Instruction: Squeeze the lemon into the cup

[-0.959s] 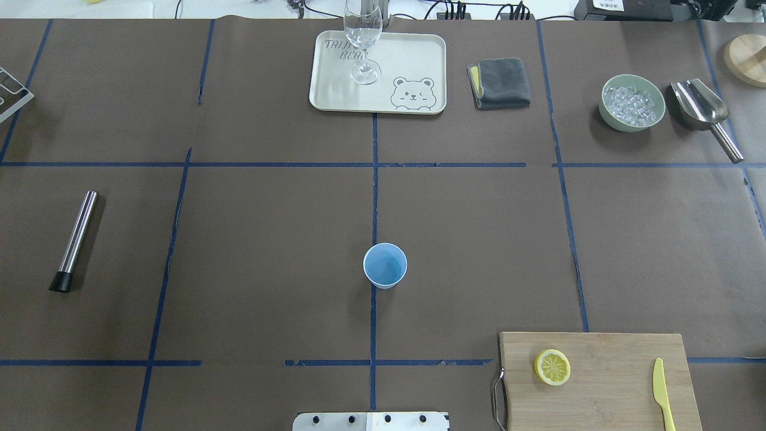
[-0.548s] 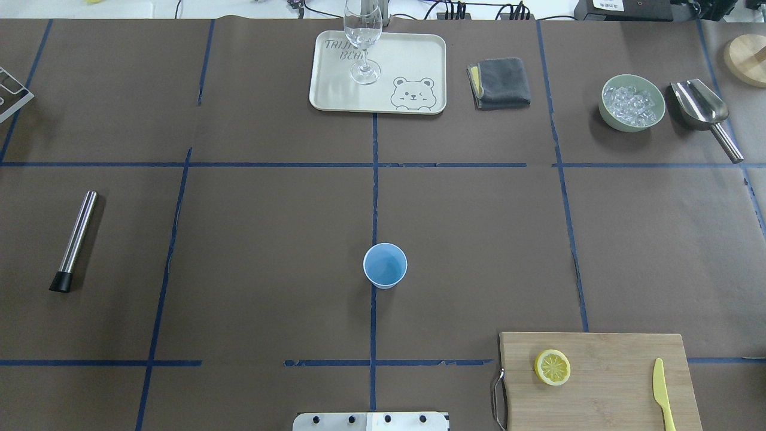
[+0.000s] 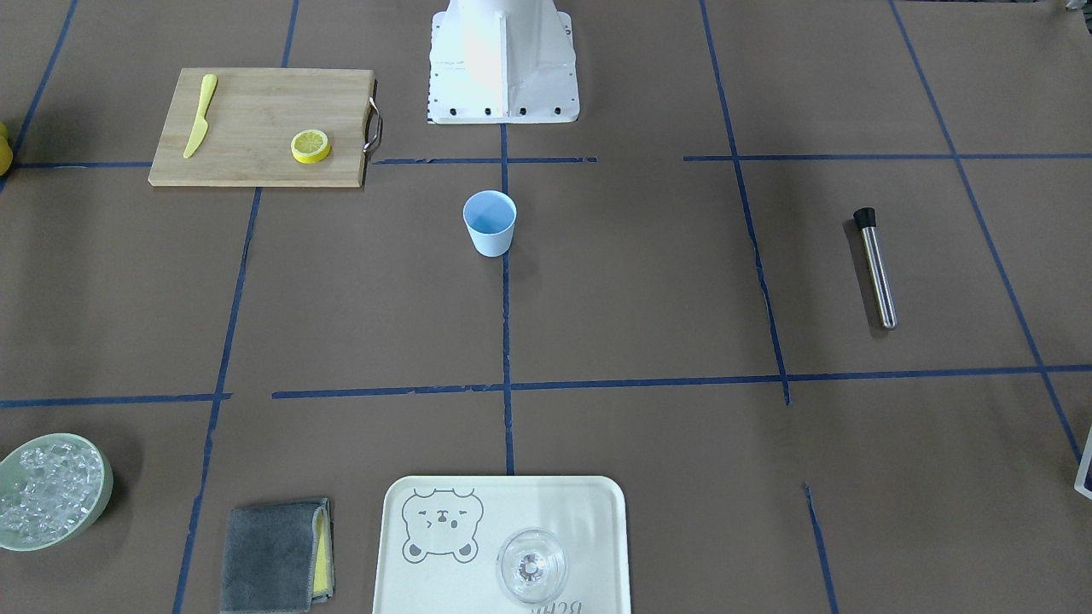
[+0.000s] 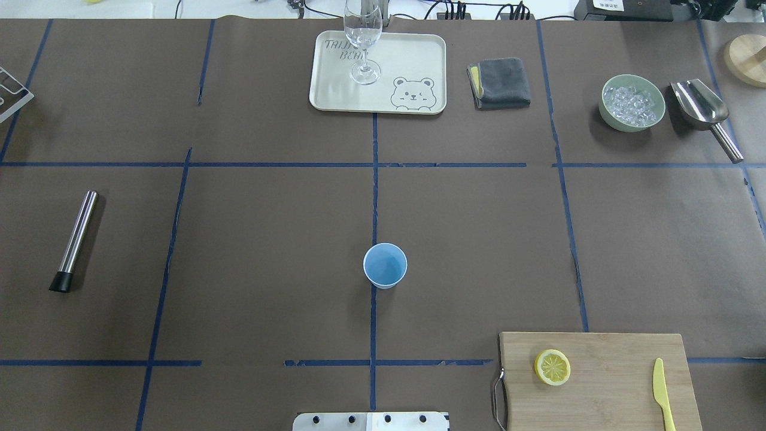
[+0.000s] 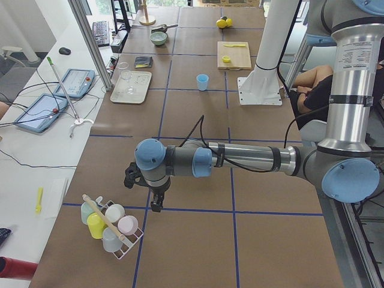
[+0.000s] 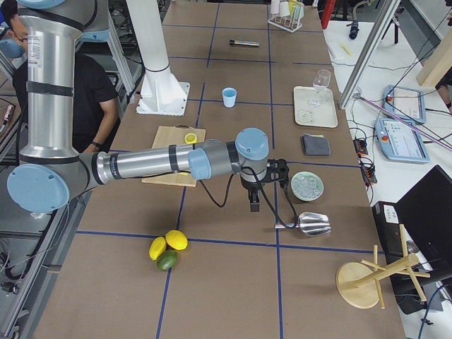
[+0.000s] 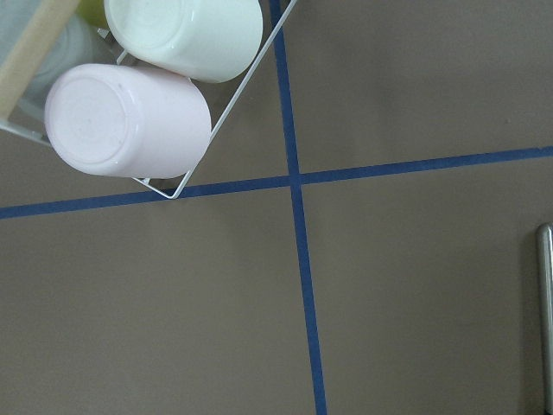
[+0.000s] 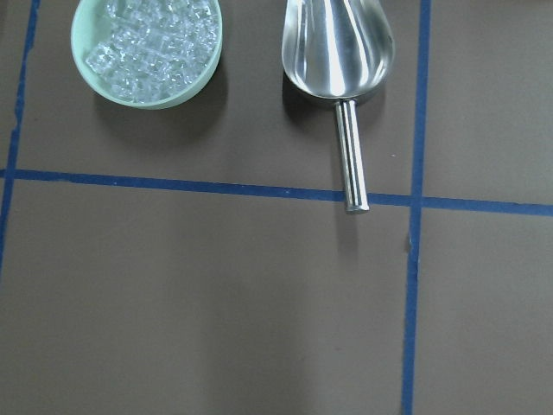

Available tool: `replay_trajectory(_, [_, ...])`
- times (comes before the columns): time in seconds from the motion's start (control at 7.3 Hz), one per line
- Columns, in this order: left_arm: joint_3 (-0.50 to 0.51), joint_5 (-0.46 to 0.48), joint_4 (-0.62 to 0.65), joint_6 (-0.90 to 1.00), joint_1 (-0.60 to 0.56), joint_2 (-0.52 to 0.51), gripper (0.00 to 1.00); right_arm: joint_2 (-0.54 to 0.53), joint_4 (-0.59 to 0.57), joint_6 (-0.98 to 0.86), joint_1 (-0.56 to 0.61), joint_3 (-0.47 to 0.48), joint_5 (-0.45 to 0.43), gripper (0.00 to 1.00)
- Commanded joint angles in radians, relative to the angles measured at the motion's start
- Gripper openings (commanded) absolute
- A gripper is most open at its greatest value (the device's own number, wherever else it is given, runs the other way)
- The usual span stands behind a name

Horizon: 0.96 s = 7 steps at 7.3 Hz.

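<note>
We are only beginning, the lemon [image 4: 552, 367] lying untouched by the bench's [image 4: 251, 239] robot-side right corner, well apart from the cup [image 4: 385, 265]; whether left fingers [image 5: 157, 205] or right fingers [image 6: 254, 203] are parted we cannot tell.

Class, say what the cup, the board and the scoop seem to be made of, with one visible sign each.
Cup: likely plastic; matte light blue, no glare.
Board: wood, perhaps bamboo; pale striped grain.
Scoop: metal, probably steel; polished, mirror-like reflections.
</note>
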Motion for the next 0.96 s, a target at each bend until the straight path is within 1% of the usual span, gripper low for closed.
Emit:
replay_trajectory(0.0, [-0.022, 0.0, 0.0, -0.001, 0.0, 0.006, 1.0, -0.006, 0.204, 0.399, -0.176, 0.056, -0.053, 1.0])
replay_trajectory(0.14, [-0.03, 0.0, 0.0, -0.001, 0.0, 0.006, 1.0, -0.001, 0.307, 0.591, -0.262, 0.06, -0.067, 1.0])
replay_trajectory(0.27, [-0.034, 0.0, 0.0, -0.001, 0.0, 0.003, 1.0, 0.0, 0.324, 0.731, -0.371, 0.111, -0.144, 1.0])
replay_trajectory(0.41, [-0.042, 0.0, 0.0, -0.001, -0.002, 0.003, 1.0, -0.006, 0.324, 0.817, -0.445, 0.159, -0.2, 1.0])
replay_trajectory(0.55, [-0.059, 0.0, 0.0, -0.001, -0.002, 0.008, 1.0, -0.017, 0.323, 0.838, -0.481, 0.187, -0.205, 1.0])
replay_trajectory(0.68, [-0.082, 0.0, 0.0, -0.001, -0.002, 0.011, 1.0, -0.055, 0.323, 0.859, -0.523, 0.226, -0.243, 1.0])
replay_trajectory(0.82, [-0.091, 0.0, 0.002, -0.001, -0.003, 0.011, 1.0, -0.096, 0.323, 0.881, -0.589, 0.271, -0.306, 1.0])
